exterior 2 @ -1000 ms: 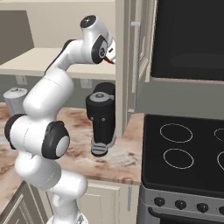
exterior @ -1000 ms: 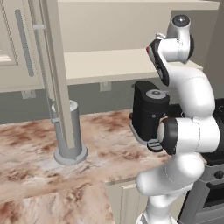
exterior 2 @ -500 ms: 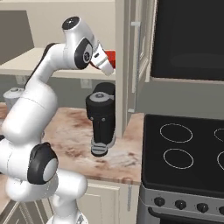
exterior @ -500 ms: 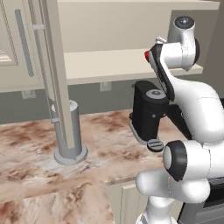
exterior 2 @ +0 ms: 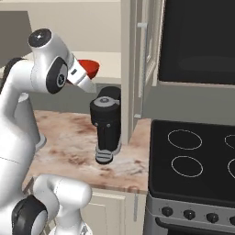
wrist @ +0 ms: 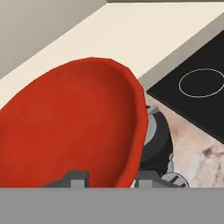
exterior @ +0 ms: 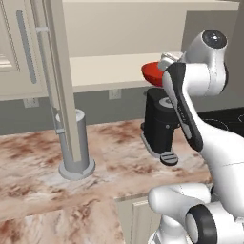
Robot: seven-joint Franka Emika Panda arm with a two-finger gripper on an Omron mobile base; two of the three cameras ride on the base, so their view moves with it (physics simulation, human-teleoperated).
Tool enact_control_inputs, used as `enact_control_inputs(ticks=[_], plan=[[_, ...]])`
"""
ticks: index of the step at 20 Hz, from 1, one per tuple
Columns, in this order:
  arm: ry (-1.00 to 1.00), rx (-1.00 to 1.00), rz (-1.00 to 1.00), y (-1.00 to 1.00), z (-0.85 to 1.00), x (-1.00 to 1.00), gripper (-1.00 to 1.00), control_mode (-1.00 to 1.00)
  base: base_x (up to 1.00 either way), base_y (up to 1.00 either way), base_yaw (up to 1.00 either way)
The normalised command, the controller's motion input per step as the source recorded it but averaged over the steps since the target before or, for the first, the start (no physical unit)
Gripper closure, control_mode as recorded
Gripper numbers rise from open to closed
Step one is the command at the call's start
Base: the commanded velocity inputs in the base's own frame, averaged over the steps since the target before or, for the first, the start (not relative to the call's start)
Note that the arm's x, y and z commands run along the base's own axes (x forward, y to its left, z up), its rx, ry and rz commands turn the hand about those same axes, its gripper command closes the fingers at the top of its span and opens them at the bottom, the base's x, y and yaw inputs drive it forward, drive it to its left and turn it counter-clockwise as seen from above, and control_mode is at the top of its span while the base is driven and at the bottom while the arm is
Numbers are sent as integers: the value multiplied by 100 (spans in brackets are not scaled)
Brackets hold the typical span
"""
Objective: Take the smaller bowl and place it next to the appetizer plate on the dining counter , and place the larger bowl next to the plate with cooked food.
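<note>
Red and shiny, the smaller bowl (wrist: 74,127) is up in the air above the black coffee machine (exterior: 161,125), which stands on the marble counter (exterior: 38,167). The gripper (wrist: 107,178) pinches the bowl's rim, one finger inside and one outside. The bowl is round and tipped, its open side facing partly sideways. The black stove (exterior 2: 193,160) sits just beside the counter.

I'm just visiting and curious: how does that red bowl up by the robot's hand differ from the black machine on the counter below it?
The smaller bowl is glossy red, round and open, held up in the air by the gripper. The coffee machine is black, tall and upright, standing on the marble worktop. The bowl looks smaller than the machine. Both look empty.
</note>
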Motion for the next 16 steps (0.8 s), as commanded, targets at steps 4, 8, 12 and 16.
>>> enact_control_inputs(ticks=[4,8,12,16], plan=[[3,-3,41,68,0,-100,100,-100,0,0,0],[6,-11,27,45,3,-98,100,-100,0,0,0],[10,-15,9,25,16,-79,100,-100,0,0,0],[16,-12,8,6,18,-80,100,-100,0,0,0]])
